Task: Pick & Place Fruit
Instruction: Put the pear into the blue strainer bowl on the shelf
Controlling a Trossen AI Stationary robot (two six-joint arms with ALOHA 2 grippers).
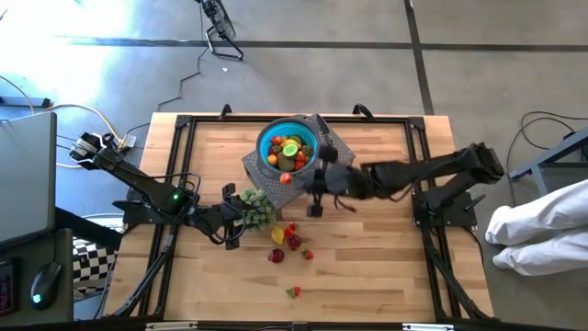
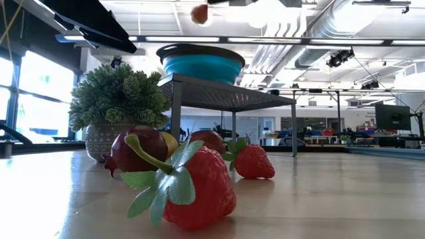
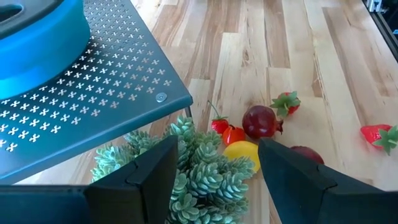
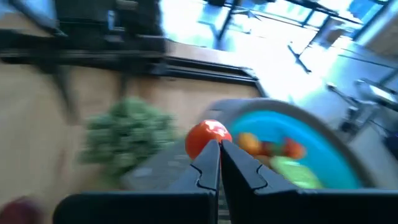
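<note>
A blue bowl [image 1: 306, 136] holding several fruit pieces sits on a grey perforated stand [image 1: 260, 166]. More fruit lies on the wood: a yellow piece [image 1: 277, 235], red pieces [image 1: 292, 239] and a strawberry [image 1: 294, 292]. My right gripper [image 1: 310, 188] is beside the bowl's near rim, shut on a round red fruit [image 1: 286, 178], which also shows high up in the low view [image 2: 199, 13]. My left gripper [image 3: 214, 177] is open over a small potted green plant [image 3: 199, 174] and touches nothing that shows. My right gripper has the round red fruit [image 4: 205, 134] at the free ends of its nearly closed fingers [image 4: 208, 163], which hide the exact spot of contact. The fruit is lifted clear, above the stand's edge and beside the blue bowl [image 4: 329, 158].
The potted plant [image 1: 257, 210] stands on the table between the left gripper and the loose fruit. Black frame rails [image 1: 184, 124] run along the table's edges. Bare wood lies toward the near right of the table. White-clad legs of a person [image 1: 542, 234] show off the right edge.
</note>
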